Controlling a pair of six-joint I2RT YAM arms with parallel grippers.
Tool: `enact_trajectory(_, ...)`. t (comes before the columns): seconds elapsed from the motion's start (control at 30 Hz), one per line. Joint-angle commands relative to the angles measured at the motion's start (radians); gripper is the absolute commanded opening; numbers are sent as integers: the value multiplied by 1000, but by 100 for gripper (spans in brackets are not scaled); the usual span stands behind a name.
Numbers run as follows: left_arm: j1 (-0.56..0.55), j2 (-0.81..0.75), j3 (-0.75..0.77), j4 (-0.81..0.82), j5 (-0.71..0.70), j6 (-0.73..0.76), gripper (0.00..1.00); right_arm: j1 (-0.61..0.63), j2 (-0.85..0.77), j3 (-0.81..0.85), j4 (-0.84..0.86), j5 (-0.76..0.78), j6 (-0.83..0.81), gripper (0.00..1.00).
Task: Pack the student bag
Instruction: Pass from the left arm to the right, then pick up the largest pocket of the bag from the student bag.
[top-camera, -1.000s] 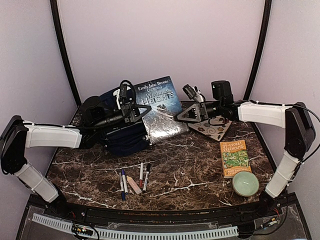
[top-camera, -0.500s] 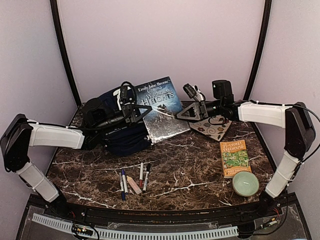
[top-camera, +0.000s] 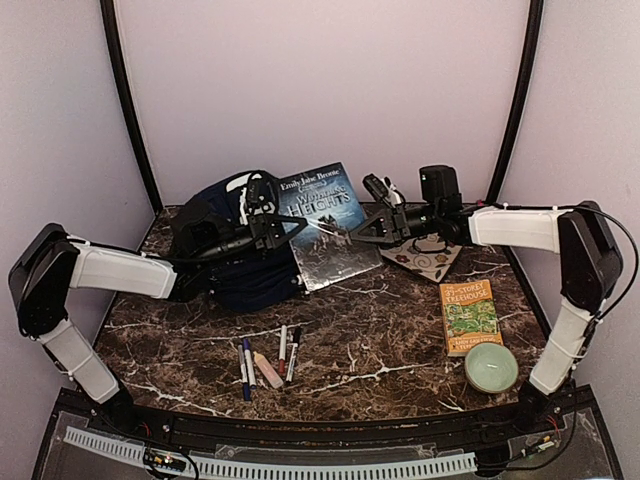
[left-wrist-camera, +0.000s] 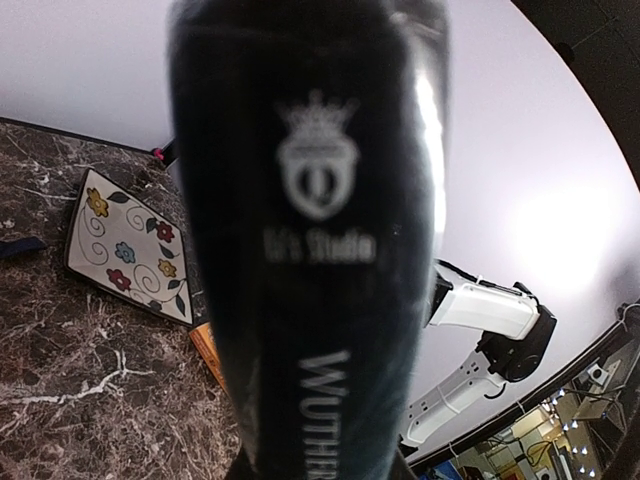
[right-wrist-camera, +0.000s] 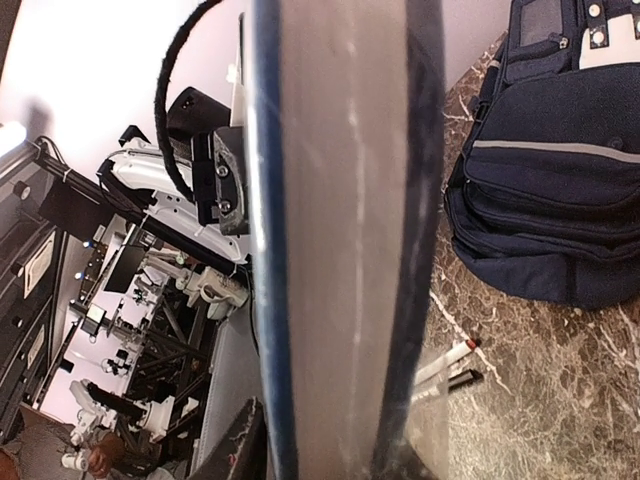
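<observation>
Left fingers (top-camera: 290, 222) hold the book (top-camera: 325, 215) by its spine, tilted; right fingers (top-camera: 362, 234) straddle its page edge, though I cannot tell if they pinch yet. The bag (top-camera: 255, 285) sits in the far left corner of the surface (top-camera: 380, 330). Secure both sides before swinging the book over.

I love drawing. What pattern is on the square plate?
The plate has colourful flowers and swirls; left wrist view.

matt navy cloth student bag (top-camera: 250, 285), glossy paper-covered book (top-camera: 330, 240), polished marble-look table (top-camera: 380, 335).
</observation>
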Motion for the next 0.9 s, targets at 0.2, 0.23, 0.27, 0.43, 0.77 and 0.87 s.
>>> enact_trajectory(0.2, 20, -67, 61, -219, -37, 147, 44, -18, 1, 12, 108, -34, 43, 0)
enact_trajectory(0.23, 28, -88, 71, -296, -56, 194, 47, -31, -7, 5, 108, -30, 42, 0)
enact_trajectory(0.27, 30, -107, 83, -385, -74, 251, 51, -45, -15, -7, 108, -25, 41, 0)
enact_trajectory(0.43, 75, -158, 205, -841, -217, 620, 58, -127, -39, -44, -8, 16, -68, 0)
enact_trajectory(0.77, 70, -41, 358, -1336, -505, 1122, 50, -179, -72, -51, -388, 136, -465, 0)
enact_trajectory(0.87, 63, -22, 343, -1324, -524, 1168, 49, -179, -105, -115, -320, 156, -445, 0)
